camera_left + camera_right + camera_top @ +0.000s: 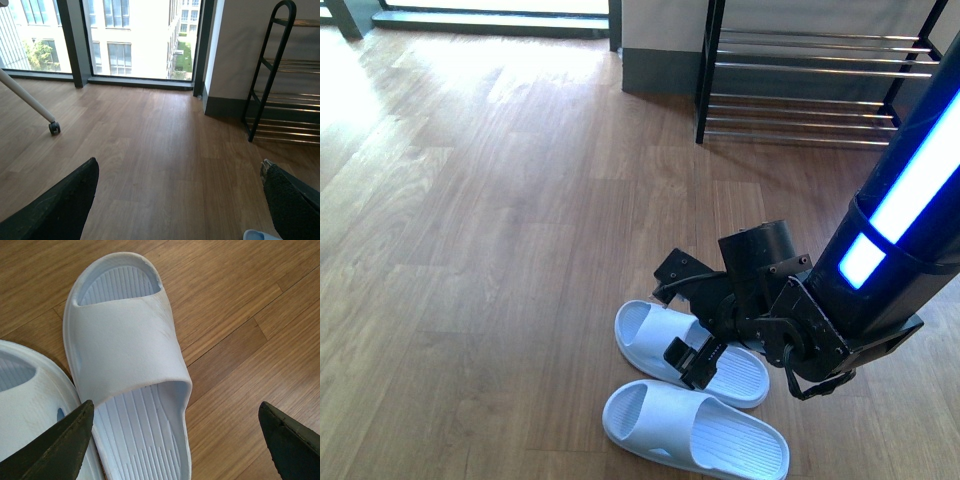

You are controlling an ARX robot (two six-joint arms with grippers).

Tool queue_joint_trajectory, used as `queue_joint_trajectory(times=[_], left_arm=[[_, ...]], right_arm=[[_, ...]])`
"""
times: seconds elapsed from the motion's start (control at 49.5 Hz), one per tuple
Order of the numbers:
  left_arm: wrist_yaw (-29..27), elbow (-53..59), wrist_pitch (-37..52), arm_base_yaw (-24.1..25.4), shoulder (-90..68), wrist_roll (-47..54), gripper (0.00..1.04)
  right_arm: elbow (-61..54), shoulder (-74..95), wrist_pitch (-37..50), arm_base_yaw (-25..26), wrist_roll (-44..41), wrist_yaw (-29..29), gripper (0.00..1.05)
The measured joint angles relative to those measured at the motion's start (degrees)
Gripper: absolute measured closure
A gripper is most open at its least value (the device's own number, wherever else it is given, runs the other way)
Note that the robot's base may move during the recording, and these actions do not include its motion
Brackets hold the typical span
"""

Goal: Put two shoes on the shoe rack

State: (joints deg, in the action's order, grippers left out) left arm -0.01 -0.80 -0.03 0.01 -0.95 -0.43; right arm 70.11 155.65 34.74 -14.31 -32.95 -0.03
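We see only part of the shoe rack (810,95): the front view's top edge cuts its upper tiers, and the right arm (905,200) covers its right end. The right gripper (682,315) hides the middle of the farther slipper (638,330). The right wrist view's edge cuts off the nearer slipper (25,405).
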Motion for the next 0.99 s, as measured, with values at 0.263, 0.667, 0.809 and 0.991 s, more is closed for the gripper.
queue_joint_trajectory(times=[0.263,0.667,0.809,0.991], left_arm=[[0.00,0.00,0.00,0.00,0.00,0.00,0.09],[0.00,0.00,0.00,0.00,0.00,0.00,0.09],[0.00,0.00,0.00,0.00,0.00,0.00,0.09],[0.00,0.00,0.00,0.00,0.00,0.00,0.09]], right_arm=[[0.00,0.00,0.09,0.09,0.55,-1.70,0.09],[-0.33,0.02,1.20,-0.02,0.33,-1.57,0.09],[-0.35,0.02,2.03,0.07,0.28,-1.42,0.09],[-0.33,0.15,2.51,0.11,-0.11,-0.13,0.09]])
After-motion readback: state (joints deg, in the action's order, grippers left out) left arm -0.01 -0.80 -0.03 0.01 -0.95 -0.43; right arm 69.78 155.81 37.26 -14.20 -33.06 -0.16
